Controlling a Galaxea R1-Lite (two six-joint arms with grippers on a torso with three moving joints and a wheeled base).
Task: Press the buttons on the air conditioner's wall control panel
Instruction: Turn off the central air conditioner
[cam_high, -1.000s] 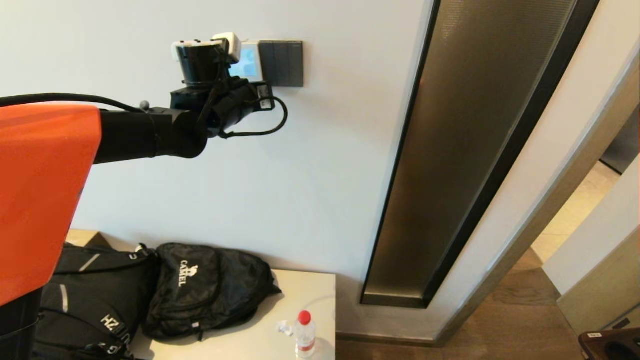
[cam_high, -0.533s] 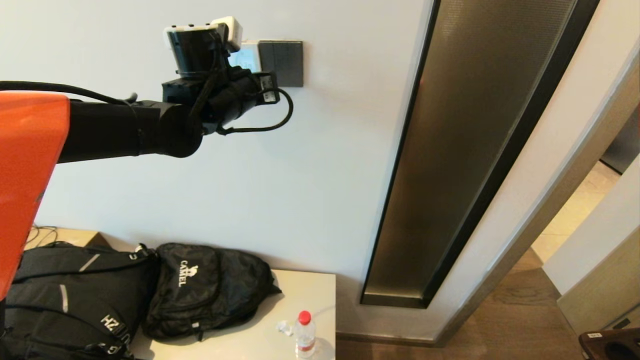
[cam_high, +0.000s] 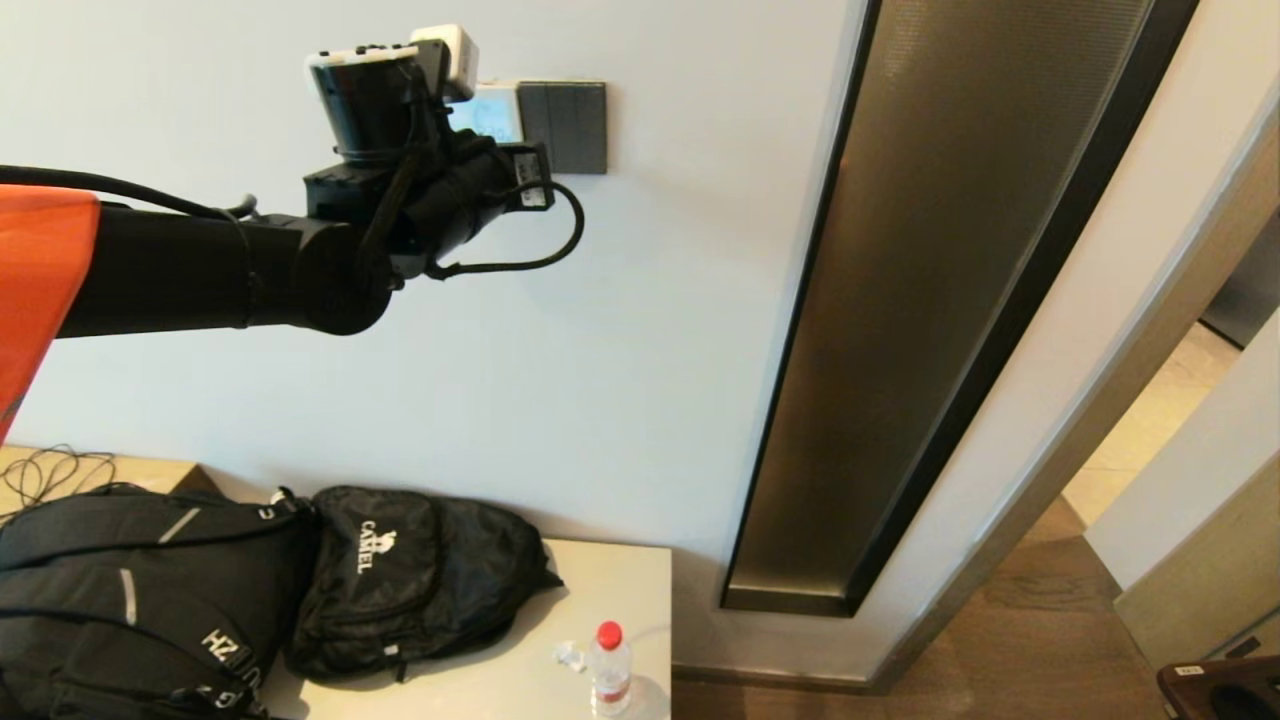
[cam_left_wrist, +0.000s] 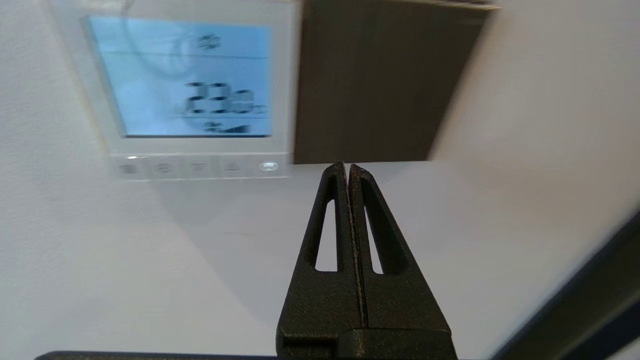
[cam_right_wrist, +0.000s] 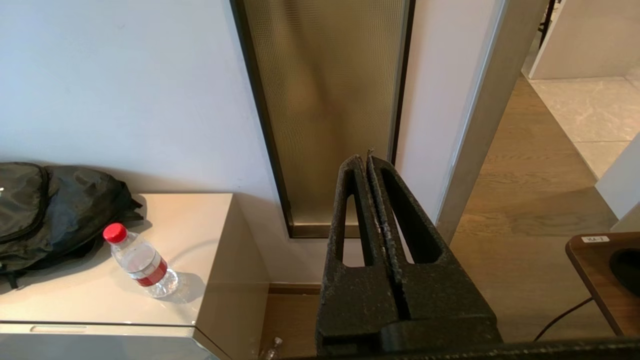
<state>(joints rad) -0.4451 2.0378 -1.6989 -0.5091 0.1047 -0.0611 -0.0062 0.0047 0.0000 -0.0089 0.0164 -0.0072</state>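
From the head camera, the left arm reaches up across the pale wall, and its left gripper sits at the lower edge of the air conditioner's wall control panel, a small white square with a lit blue screen mounted high on the wall; the wrist hides much of the panel here, and the fingers themselves cannot be made out. Touching the panel on its right side is a dark grey switch plate. Further right runs a tall bronze wall panel in a dark frame. Below, a pale counter carries two black backpacks and a water bottle with a red cap. In the left wrist view, the left gripper has its two black fingers pressed together with nothing between them, their tips just beneath the switch plate's lower edge and just beside the panel's lower corner. The buttons form a pale row under the blue screen, which reads 23; the tips are near the end button without touching it. In the right wrist view, the right gripper hangs low and away from the wall, fingers closed on nothing, pointing toward the bronze panel, with the counter and bottle off to one side.
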